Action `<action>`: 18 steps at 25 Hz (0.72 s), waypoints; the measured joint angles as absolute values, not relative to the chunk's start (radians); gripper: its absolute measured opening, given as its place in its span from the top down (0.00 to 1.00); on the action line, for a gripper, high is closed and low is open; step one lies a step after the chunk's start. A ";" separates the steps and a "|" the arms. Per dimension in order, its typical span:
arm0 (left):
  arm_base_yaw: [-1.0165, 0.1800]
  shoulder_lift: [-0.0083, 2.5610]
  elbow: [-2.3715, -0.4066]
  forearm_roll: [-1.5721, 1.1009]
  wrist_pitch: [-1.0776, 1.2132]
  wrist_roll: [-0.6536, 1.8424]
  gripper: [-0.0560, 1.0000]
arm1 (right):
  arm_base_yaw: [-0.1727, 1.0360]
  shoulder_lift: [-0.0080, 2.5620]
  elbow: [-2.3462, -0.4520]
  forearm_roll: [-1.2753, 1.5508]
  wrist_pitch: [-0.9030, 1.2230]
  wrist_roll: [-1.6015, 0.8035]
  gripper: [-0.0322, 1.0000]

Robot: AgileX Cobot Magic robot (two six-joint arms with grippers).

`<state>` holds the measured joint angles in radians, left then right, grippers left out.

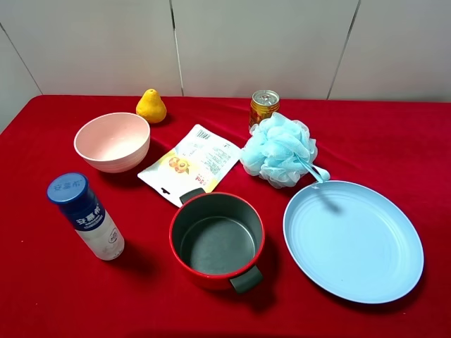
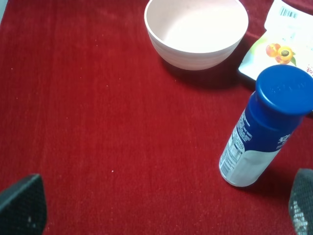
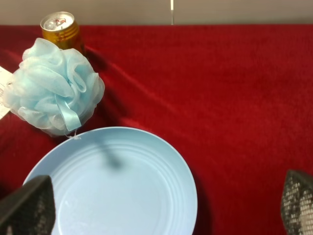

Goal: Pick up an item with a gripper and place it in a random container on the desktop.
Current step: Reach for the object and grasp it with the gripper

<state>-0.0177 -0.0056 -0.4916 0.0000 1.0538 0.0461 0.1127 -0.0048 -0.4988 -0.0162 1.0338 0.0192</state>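
Note:
The light blue mesh bath pouf [image 1: 277, 149] lies on the red cloth [image 1: 394, 141] behind the blue plate, its ribbon loop resting on the plate's rim. It also shows in the right wrist view [image 3: 53, 88]. The red pot [image 1: 217, 238] with a dark grey inside stands at the front middle, empty. Neither arm shows in the high view. My left gripper [image 2: 161, 210] is open, its fingertips [image 2: 22, 205] far apart above bare cloth. My right gripper [image 3: 161, 208] is open above the plate, fingertips [image 3: 29, 208] far apart.
A flat blue plate [image 1: 352, 239] lies right of the pot. A pink bowl [image 1: 112, 141], a white snack pouch [image 1: 189, 163], a blue-capped bottle [image 1: 86, 215], a gold can [image 1: 264, 108] and a yellow pear-shaped fruit [image 1: 151, 106] stand around.

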 joint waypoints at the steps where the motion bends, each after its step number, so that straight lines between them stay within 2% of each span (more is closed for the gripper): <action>1: -0.018 -0.006 -0.492 0.000 1.054 0.046 0.00 | 0.113 -0.005 -0.499 -0.016 1.034 0.019 0.30; 18: -0.018 -0.006 -0.492 0.000 1.054 0.046 0.00 | 0.113 -0.005 -0.499 -0.016 1.034 0.019 0.30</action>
<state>-0.0177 -0.0056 -0.4916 0.0000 1.0538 0.0461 0.1127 -0.0048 -0.4988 -0.0162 1.0338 0.0192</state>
